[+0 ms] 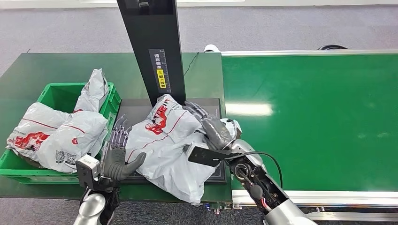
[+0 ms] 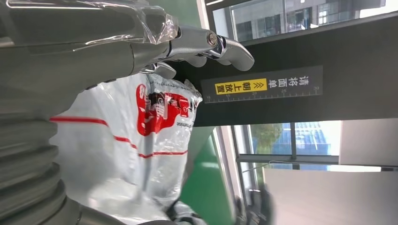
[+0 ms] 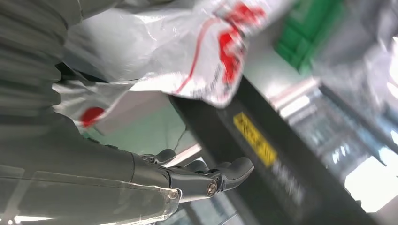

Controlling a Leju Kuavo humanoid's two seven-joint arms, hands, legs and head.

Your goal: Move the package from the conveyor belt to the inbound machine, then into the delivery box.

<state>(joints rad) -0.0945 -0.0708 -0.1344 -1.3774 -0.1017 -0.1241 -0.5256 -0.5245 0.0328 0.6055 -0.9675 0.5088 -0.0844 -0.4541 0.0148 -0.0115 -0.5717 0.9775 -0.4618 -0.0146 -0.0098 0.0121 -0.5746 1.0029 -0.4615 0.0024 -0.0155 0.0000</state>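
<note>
Two hands flank one white courier bag (image 1: 166, 145), which lies on the dark platform of the inbound machine (image 1: 141, 110) at the foot of its black column (image 1: 152, 47). Your left hand (image 1: 115, 152) stands just beside the bag's near-left edge, palm turned toward it, fingers spread and upright, gripping nothing; whether it touches the plastic cannot be told. Your right hand (image 1: 211, 124) is at the bag's opposite flank, fingers extended in the air beside the film, not closed around it. The bag thus sits between your palms, its long axis running from the column toward your body, slightly skewed to your right. The green delivery box (image 1: 56, 96), already holding other bags, lies just beyond the back of your left hand. Judged from this, the coming transfer runs leftward, so a two-palm squeeze seems required before any lift
</note>
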